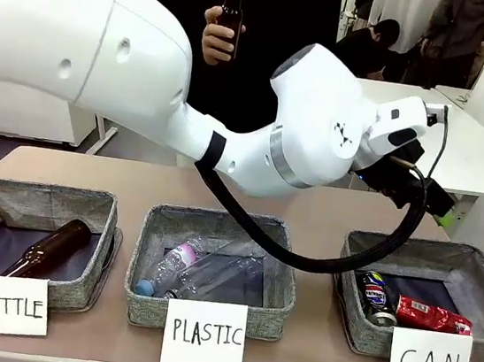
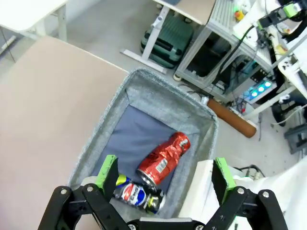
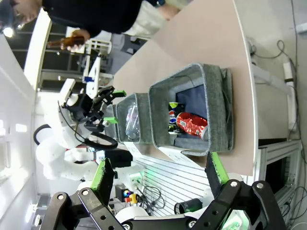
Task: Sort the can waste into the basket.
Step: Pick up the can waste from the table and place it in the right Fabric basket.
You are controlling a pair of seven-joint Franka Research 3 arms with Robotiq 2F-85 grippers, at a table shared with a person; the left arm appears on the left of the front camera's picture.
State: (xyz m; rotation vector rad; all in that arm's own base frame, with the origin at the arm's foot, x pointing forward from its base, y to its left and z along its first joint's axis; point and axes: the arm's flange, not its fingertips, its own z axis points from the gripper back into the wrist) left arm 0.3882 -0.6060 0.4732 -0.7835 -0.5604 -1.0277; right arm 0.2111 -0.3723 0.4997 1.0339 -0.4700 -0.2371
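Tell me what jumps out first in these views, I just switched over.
The left arm's big white body sweeps across the front view, its left gripper open above the CAN basket at the table's right end. Inside lie the dented red can and the blue and silver can. Behind the table, a person's hand holds up a brown bottle.

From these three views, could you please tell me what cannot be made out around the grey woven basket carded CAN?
- Front view: the left gripper is mostly behind its own wrist, so its finger spacing is unreadable there.
- Front view: the white CAN card covers the grey woven basket's front wall.
- Left wrist view: the silver and dark blue can is partly cut off by a green-padded finger.
- Right wrist view: lettering on the dented red can is too small.
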